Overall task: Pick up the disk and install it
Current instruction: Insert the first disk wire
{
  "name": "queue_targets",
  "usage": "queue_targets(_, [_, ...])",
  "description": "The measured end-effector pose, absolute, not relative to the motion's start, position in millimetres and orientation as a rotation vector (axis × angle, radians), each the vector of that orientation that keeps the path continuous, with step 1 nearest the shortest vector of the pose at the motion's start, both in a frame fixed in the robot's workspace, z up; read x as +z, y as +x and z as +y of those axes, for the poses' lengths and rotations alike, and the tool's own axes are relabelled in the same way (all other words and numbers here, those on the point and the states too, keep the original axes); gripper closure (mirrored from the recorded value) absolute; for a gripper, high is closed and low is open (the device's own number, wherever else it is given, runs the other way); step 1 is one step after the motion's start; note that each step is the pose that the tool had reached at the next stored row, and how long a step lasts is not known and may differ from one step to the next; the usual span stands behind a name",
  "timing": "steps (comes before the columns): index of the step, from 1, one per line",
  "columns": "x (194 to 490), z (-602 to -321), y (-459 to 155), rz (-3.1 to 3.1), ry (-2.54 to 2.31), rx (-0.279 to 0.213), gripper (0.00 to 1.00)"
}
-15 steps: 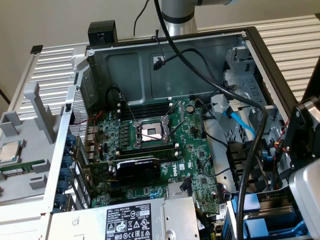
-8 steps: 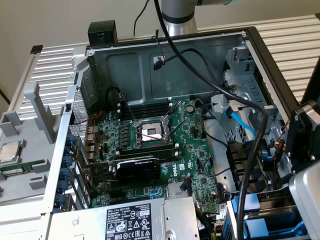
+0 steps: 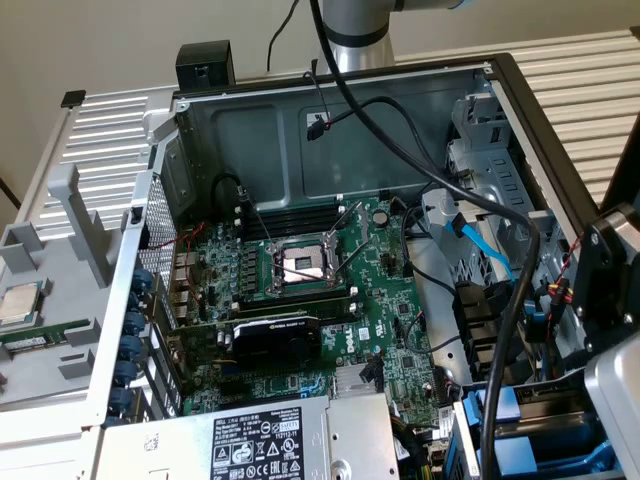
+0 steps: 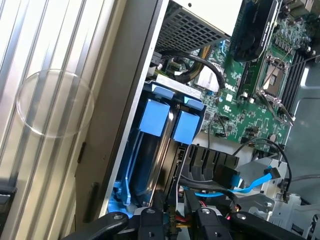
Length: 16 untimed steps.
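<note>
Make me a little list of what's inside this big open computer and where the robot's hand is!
place: open computer case
motherboard: green, flat inside the case
graphics card: black, plugged into the motherboard
power supply: grey box with a black-and-white label
disk: in a blue carrier, standing on edge in the bay at the case's corner
gripper: close to the disk's carrier; contact unclear
outside the case: small silver chip on a grey tray, at the exterior view's left

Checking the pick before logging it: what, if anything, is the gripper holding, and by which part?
Cannot be told. The gripper sits at the end of the disk in its blue carrier, but a hold there is unclear.
</note>
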<state>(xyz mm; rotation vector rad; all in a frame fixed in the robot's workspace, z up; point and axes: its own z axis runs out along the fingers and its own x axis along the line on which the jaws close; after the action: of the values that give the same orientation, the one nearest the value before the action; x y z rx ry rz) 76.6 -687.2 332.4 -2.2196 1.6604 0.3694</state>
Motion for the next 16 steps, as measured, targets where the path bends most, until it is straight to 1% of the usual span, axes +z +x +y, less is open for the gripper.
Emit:
queue_targets(9, [330.5, -688.0, 78.7, 1.613, -2.233, 0.395, 0.69])
queue_targets(16, [329.3, -689.6, 81.1, 1.606, -2.234, 0.401, 0.69])
